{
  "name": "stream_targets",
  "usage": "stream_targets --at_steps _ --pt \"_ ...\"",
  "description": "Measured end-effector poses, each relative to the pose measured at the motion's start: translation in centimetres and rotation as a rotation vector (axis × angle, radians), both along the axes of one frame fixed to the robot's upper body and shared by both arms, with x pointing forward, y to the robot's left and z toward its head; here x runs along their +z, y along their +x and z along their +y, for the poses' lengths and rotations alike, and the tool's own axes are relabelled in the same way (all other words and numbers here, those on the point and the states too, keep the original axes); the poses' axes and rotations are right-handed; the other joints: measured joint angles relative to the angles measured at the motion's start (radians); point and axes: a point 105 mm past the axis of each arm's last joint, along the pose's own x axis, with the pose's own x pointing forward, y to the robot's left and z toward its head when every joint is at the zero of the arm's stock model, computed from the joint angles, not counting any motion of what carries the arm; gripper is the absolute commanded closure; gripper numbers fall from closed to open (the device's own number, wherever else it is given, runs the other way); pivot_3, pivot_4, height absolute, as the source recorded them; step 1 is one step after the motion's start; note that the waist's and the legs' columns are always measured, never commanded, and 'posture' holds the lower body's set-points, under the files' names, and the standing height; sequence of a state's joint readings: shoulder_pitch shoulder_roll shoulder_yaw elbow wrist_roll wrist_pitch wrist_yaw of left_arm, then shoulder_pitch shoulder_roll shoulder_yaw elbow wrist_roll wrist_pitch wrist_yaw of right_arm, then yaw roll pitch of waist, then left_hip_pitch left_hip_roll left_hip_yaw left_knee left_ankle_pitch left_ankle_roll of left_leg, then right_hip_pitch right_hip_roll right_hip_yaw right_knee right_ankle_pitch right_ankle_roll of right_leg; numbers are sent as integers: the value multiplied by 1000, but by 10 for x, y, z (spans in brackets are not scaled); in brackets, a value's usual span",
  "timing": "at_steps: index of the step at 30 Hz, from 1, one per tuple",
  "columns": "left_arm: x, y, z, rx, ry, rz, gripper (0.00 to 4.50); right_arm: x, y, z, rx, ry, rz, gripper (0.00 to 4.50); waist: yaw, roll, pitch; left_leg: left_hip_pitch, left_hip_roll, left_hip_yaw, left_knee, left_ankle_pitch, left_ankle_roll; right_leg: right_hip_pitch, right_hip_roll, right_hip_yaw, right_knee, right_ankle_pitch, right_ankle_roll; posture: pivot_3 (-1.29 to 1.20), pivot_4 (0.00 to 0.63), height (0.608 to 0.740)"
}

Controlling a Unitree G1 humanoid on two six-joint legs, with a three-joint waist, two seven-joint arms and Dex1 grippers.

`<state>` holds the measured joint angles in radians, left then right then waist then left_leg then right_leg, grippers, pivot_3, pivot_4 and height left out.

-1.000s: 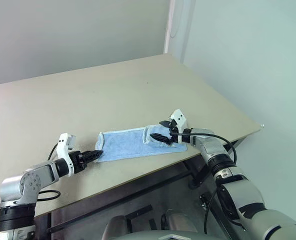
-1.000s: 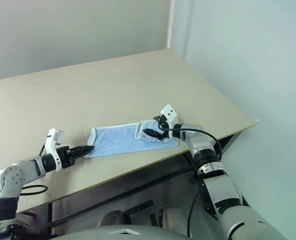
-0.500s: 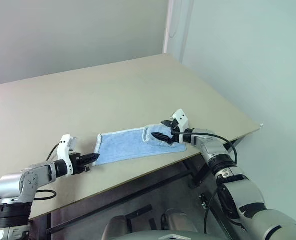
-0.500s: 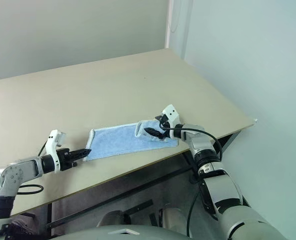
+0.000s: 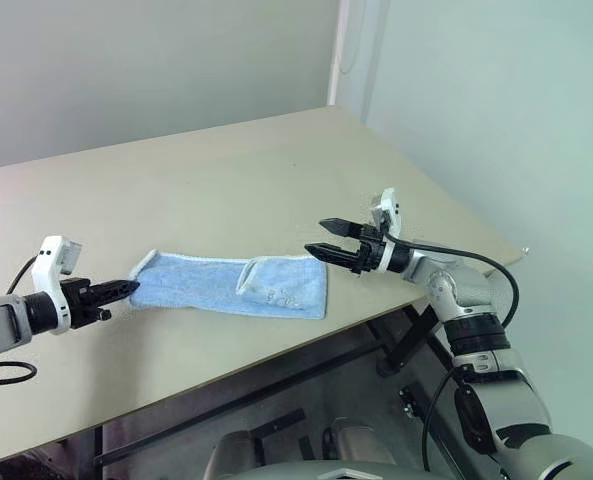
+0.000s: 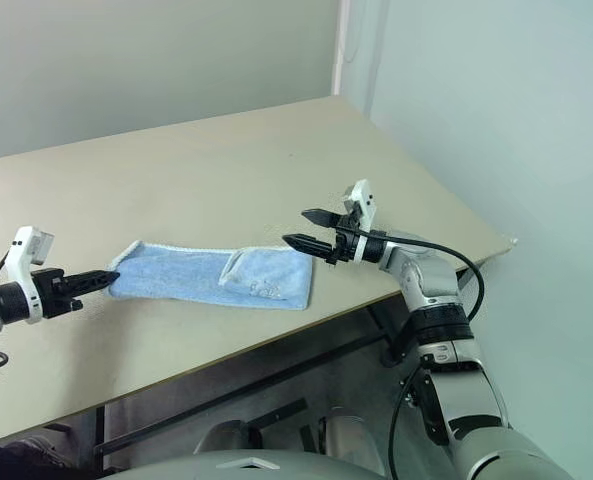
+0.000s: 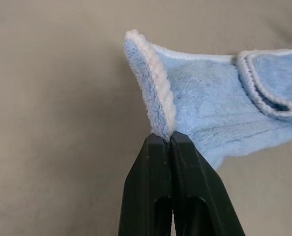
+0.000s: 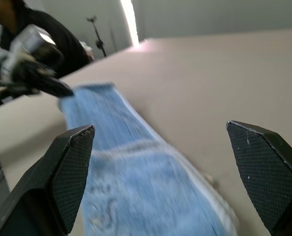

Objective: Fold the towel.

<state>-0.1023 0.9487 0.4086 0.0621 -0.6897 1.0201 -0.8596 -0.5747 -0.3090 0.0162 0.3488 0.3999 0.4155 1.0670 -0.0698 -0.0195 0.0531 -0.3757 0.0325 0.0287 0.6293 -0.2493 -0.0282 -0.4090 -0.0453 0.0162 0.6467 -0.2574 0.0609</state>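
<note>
The light blue towel (image 5: 226, 288) lies stretched as a long strip near the table's front edge, with a small folded flap (image 5: 268, 277) in its right half. My left gripper (image 5: 126, 288) is shut on the towel's left corner, and its white stitched edging (image 7: 158, 93) rises from between the black fingers (image 7: 146, 196), lifted slightly off the table. My right gripper (image 5: 316, 237) hovers wide open just past the towel's right end, above the table, holding nothing. Its two fingers (image 8: 72, 172) frame the towel (image 8: 131, 177) below.
The beige table (image 5: 226, 170) stretches far behind the towel. Its front edge (image 5: 276, 345) runs close under the towel and its right corner (image 5: 521, 252) meets a pale wall. A person in dark clothing (image 8: 42, 29) and a stand (image 8: 95, 29) are beyond the table.
My left gripper closed on the towel's left corner and pulled it left and up, dragging the towel leftward. My right gripper rose off the towel's right part, staying open.
</note>
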Motion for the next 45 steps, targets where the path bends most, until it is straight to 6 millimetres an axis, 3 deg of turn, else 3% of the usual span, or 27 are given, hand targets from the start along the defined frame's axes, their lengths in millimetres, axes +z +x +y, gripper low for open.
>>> stream_targets --at_steps 3,10,18,21,27,35,45 --pt "16 0 -3 -22 -31 -34 4491 -7 1 -4 -26 -23 13 0 1 0 1 -2 0 0 0 0 0 -1 0 0 0 0 0 0 0 740" --pt "43 11 -70 -281 -74 -114 4491 -19 5 -8 -69 -75 19 0 3 0 1 -1 -2 0 1 0 0 1 2 0 0 0 1 0 0 740" --pt "33 23 -139 -552 -79 -70 4491 -27 7 -18 -130 -99 22 0 1 0 1 0 -3 1 1 0 0 2 5 1 1 0 2 0 0 740" --pt "24 26 -146 -583 -44 -49 4491 -36 3 -25 -156 -120 37 0 -2 0 1 1 -2 1 0 0 0 1 5 2 1 0 2 0 0 740" --pt "2 23 -134 -557 -27 -8 4491 -41 1 -36 -186 -154 42 0 1 0 1 0 -1 1 1 0 1 1 7 2 1 0 2 0 0 740" --pt "0 23 -142 -579 -43 -44 4491 -39 2 -34 -179 -160 32 0 2 -1 1 1 -2 0 2 0 1 2 5 3 1 -2 5 0 0 740" --pt "14 30 -175 -699 -66 -106 923 -33 9 -33 -196 -159 7 0 3 -1 1 0 -2 1 2 0 1 3 7 3 1 -2 5 0 0 740"
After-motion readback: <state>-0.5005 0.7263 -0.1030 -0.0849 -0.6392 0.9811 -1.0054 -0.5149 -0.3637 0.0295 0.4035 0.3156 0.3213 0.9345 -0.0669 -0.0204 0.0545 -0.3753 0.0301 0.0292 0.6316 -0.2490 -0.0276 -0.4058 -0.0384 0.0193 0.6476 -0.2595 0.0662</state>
